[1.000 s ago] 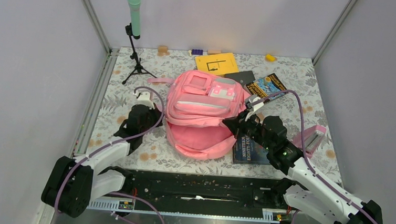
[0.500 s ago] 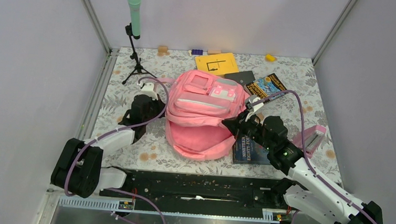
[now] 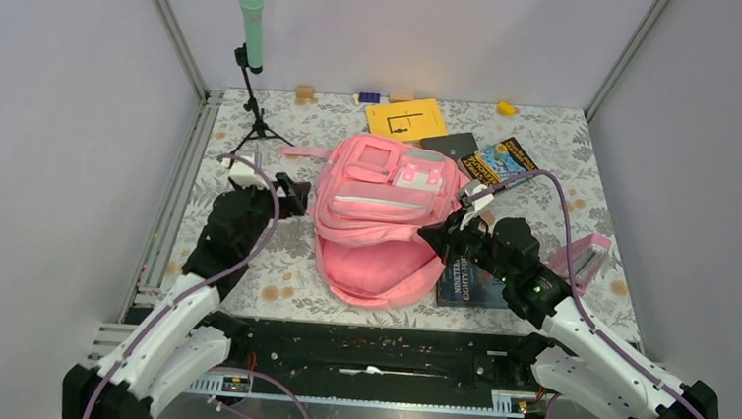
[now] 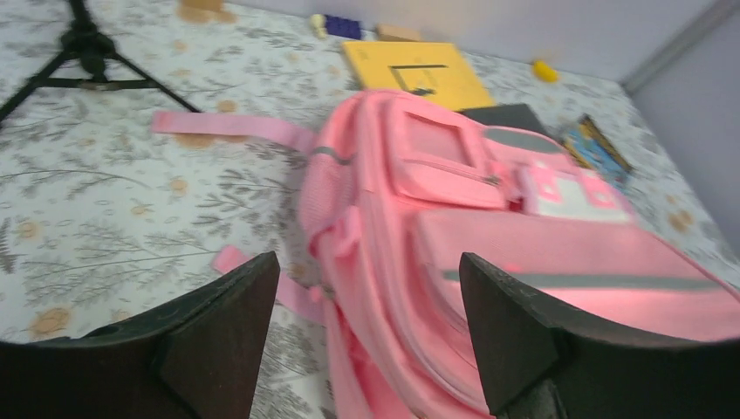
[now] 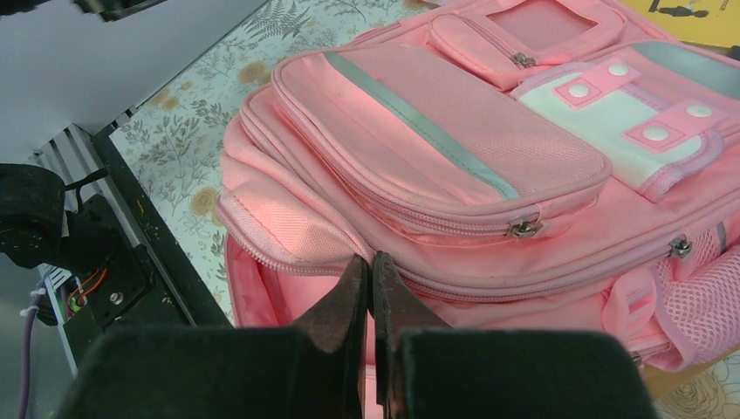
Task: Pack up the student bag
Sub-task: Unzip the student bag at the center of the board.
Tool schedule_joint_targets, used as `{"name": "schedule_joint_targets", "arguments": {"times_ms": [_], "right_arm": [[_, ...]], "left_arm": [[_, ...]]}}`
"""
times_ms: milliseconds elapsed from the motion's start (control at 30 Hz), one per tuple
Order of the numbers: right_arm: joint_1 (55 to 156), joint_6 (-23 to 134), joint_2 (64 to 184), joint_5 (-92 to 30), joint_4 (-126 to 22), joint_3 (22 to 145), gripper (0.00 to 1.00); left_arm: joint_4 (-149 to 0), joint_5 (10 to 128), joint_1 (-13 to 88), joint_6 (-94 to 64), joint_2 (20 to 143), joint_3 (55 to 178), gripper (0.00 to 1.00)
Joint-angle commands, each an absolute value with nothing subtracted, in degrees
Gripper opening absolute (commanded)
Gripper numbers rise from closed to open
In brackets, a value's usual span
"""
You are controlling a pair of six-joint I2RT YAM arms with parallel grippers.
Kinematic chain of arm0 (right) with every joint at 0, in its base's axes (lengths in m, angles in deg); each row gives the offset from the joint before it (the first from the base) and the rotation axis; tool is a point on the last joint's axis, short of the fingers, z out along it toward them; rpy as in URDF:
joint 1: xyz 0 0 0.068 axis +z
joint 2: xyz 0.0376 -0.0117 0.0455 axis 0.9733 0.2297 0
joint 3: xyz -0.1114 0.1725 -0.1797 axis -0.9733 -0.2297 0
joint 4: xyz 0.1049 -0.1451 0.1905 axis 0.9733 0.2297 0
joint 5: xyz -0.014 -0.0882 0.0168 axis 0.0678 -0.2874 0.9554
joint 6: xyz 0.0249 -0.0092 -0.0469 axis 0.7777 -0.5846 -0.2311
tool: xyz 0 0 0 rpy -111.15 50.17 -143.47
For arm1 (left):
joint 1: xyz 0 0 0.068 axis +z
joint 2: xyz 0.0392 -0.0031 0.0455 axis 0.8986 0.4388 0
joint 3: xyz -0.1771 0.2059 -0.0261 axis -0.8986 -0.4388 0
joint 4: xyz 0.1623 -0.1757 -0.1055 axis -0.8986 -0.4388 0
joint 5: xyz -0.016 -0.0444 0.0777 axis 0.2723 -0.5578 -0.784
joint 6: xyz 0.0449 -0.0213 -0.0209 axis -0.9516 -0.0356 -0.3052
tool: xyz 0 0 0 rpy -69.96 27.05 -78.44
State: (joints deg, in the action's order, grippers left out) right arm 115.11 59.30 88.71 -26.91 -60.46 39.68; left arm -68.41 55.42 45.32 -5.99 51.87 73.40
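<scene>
Left gripper (image 4: pixel 366 266) stood wide apart, empty, beside the student bag (image 4: pixel 489 218). I saw right gripper (image 5: pixel 368 262) pinched on its rim.

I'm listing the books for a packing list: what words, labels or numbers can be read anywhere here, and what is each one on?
"NINETE… EIGHTY-FO…": dark book lying beside the student bag; the rest is covered.
Colourful book: yellow title lettering, too blurred to read.
Yellow booklet: a black mark only, no legible words.
Student bag: no text visible.
</scene>
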Motion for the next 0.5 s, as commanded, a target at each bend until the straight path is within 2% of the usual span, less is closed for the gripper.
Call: {"name": "schedule_joint_targets", "arguments": {"times_ms": [0, 133, 267, 333, 467], "right_arm": [[114.5, 58.8, 88.4, -28.1, -64.7, 44.7, 0.0], [114.3, 58.7, 89.3, -27.0, -64.2, 45.6, 0.0], [114.0, 58.4, 90.0, -25.6, -62.8, 46.9, 0.0], [113.8, 58.3, 90.0, -24.9, -62.2, 47.3, 0.0], [113.5, 58.7, 89.6, -23.3, -61.7, 47.2, 0.0]], "left_arm": [[-78.8, 57.3, 39.1, -5.6, 44.5, 77.9, 0.78], [-88.7, 64.5, 31.5, -10.4, 45.1, 85.5, 0.79], [-99.6, 75.9, 25.3, -19.7, 52.3, 94.9, 0.8], [-103.8, 79.8, 22.3, -26.9, 55.5, 98.6, 0.86], [-107.6, 77.2, 20.2, -33.8, 59.6, 102.3, 0.95]]}}
